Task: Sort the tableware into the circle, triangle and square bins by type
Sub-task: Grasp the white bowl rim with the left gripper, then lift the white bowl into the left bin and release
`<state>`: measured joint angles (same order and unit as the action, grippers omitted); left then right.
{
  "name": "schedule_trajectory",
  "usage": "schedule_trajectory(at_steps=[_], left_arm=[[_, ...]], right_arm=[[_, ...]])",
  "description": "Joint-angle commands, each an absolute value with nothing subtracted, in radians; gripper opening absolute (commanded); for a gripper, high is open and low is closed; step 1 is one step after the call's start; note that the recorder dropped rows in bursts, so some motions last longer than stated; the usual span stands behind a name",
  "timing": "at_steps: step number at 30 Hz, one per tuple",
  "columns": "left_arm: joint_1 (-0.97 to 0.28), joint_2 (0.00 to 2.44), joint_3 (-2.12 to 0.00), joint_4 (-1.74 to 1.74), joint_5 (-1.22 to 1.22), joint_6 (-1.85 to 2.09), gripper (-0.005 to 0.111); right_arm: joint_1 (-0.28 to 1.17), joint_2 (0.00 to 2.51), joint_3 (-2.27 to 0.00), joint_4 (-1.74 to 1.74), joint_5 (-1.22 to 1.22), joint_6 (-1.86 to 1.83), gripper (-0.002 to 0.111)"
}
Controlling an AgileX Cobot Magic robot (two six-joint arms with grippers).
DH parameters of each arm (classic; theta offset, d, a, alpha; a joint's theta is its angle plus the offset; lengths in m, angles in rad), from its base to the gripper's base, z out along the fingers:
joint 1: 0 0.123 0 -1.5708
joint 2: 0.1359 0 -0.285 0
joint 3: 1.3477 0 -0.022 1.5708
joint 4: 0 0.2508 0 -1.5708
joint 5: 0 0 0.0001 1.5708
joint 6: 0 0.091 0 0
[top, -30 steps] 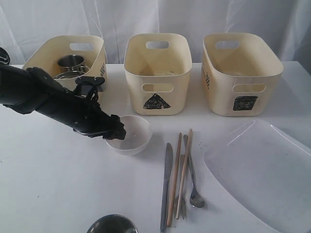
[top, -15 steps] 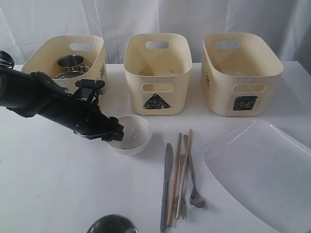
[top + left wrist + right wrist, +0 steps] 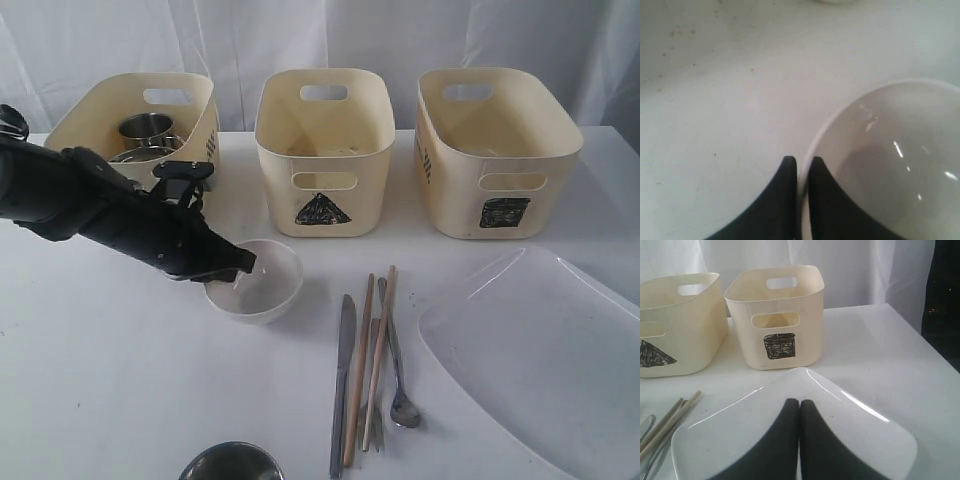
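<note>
My left gripper is shut on the near-left rim of the small white bowl, one finger inside and one outside. The bowl sits tilted in front of the triangle bin. The left tub holds a steel mug; its front mark is hidden by my arm. The square bin stands at the right. My right gripper is shut on nothing, over the large white square plate, and does not show in the exterior view.
Knife, chopsticks, fork and spoon lie side by side in the middle of the table. A steel bowl pokes in at the front edge. A white curtain hangs behind the tubs.
The left gripper has drawn the white bowl a little to the left, and the bowl now tips up on the held side. Nothing else has moved.
</note>
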<state>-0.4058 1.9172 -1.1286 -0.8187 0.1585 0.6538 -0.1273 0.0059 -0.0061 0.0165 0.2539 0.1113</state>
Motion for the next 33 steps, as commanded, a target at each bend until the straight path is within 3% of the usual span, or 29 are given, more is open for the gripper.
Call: schedule_trajectory(at_steps=[1, 13, 21, 33], left_arm=[[-0.412, 1.908, -1.13, -0.798, 0.171, 0.655, 0.0], [-0.412, 1.666, -1.13, -0.667, 0.274, 0.655, 0.0], [-0.357, 1.497, -1.133, -0.617, 0.212, 0.694, 0.0], [-0.179, 1.591, -1.36, -0.542, 0.141, 0.648, 0.0]], right_arm=[[-0.12, 0.0, 0.0, 0.01, 0.246, 0.109, 0.0], [-0.12, 0.0, 0.0, 0.01, 0.246, 0.109, 0.0], [-0.12, 0.0, 0.0, 0.01, 0.246, 0.109, 0.0], [-0.12, 0.0, 0.0, 0.01, 0.246, 0.109, 0.0]])
